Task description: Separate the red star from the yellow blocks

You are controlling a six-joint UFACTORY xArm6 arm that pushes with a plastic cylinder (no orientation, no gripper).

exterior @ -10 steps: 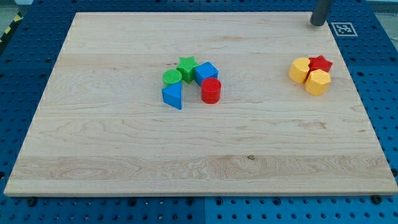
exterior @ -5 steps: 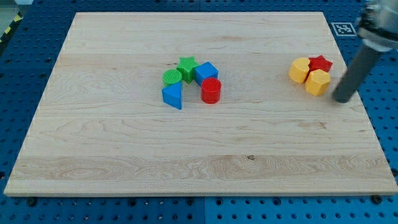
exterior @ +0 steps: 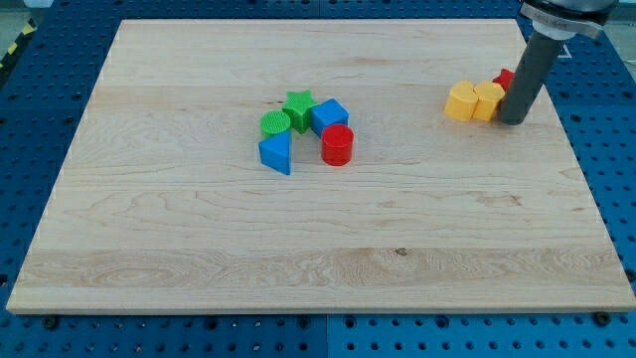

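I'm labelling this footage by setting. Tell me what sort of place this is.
Probably a robotics lab bench: a wooden board lies on a blue perforated table, a printed marker tag sits by its corner, and my tip pushes toy blocks like the yellow blocks.

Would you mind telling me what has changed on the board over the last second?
My tip swept in from the view's top right and now stands against the yellow blocks, which slid toward the view's left. The red star, mostly hidden behind the rod, shifted up. The central cluster stayed put.

My tip (exterior: 513, 120) just right of two touching blocks (exterior: 474, 101)
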